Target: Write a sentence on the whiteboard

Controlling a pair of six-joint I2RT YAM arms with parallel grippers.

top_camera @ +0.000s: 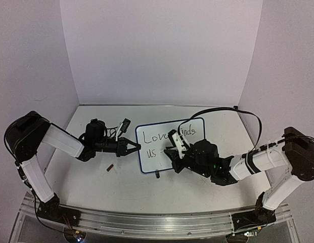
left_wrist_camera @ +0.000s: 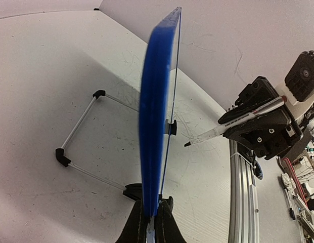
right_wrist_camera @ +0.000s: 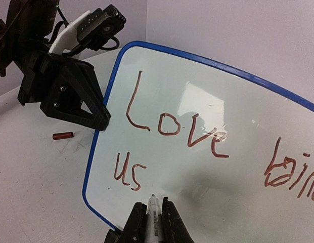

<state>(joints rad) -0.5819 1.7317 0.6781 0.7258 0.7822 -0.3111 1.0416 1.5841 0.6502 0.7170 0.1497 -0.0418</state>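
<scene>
The whiteboard (top_camera: 146, 163) stands tilted at mid table, blue-rimmed. My left gripper (top_camera: 136, 147) is shut on its left edge; in the left wrist view the board (left_wrist_camera: 155, 126) runs edge-on up from between the fingers of that gripper (left_wrist_camera: 152, 223). The sentence reads "Love" (right_wrist_camera: 174, 119), then "bin" cut off at the right (right_wrist_camera: 290, 172), with "us" (right_wrist_camera: 129, 172) below, in reddish-brown. My right gripper (right_wrist_camera: 154, 215) is shut on a marker (right_wrist_camera: 153, 210), its tip just right of "us". The left wrist view shows the marker (left_wrist_camera: 242, 119) a small gap off the board face.
A small red marker cap (top_camera: 110, 166) lies on the table left of the board, also in the right wrist view (right_wrist_camera: 62, 135). The board's wire stand (left_wrist_camera: 81, 126) reaches out behind it. A black cable (top_camera: 248, 114) arcs over the right arm. A metal rail (left_wrist_camera: 242, 192) runs along the near edge.
</scene>
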